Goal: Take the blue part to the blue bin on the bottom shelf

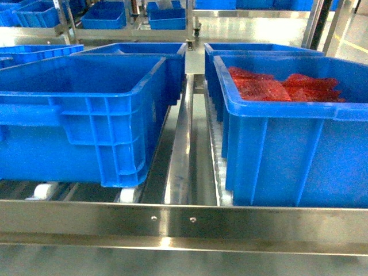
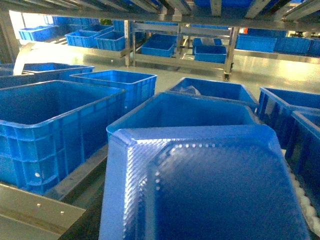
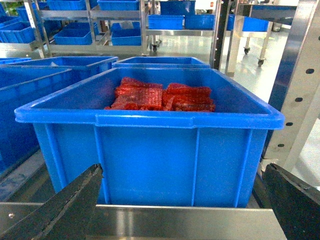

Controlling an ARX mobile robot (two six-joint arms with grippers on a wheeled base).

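Nearest to the head camera runs the riveted front lip of the bottom shelf (image 1: pixel 172 221), with a centre divider rail (image 1: pixel 179 149). On its roller tracks stand two big blue bins: the left bin (image 1: pixel 80 115) and the right bin (image 1: pixel 293 144), which holds red mesh parts (image 1: pixel 282 86). A blue part (image 2: pixel 210 190), a ribbed tray, fills the left wrist view in front of a bin; the left hand cannot be told. Right hand (image 3: pixel 175 210) stands wide before the right bin.

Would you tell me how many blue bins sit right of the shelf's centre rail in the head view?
2: the front bin holding red parts, and a second bin directly behind it; more may be hidden.
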